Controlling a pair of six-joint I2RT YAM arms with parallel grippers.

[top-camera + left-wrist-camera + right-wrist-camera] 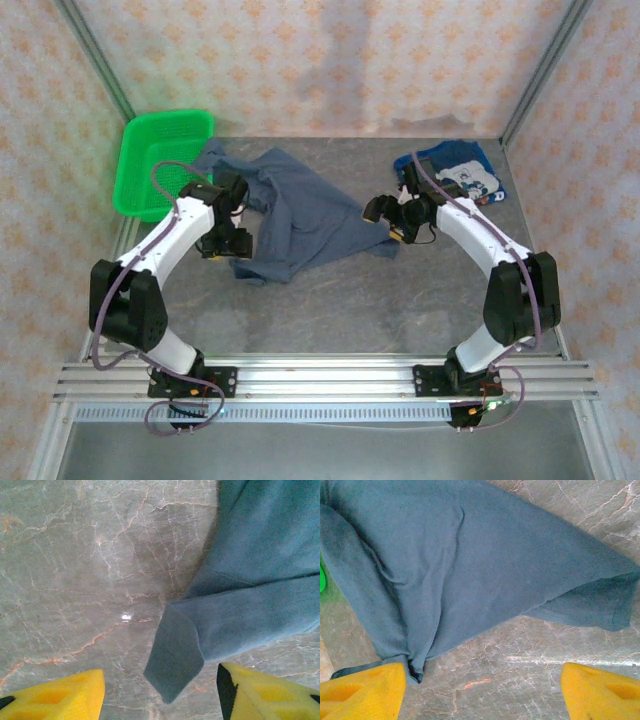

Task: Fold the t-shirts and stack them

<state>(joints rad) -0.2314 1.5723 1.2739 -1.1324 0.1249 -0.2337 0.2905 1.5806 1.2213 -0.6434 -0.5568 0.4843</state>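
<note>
Top external: your left gripper [232, 245] hangs over the slate-blue t-shirt [300, 215] at its left hem. Your right gripper [385, 215] is at the shirt's right tip. The royal blue printed t-shirt [465, 170] lies just beyond the right gripper, and the green basket [150, 150] is beyond the left one.

Left wrist: jaws parted, yellow pads [60, 695] wide. A slate-blue corner [175, 660] sits between them, ungripped.

Right wrist: jaws parted. The slate-blue cloth [470, 565] spreads ahead, its hem partly behind the left-hand pad [365, 687].
</note>
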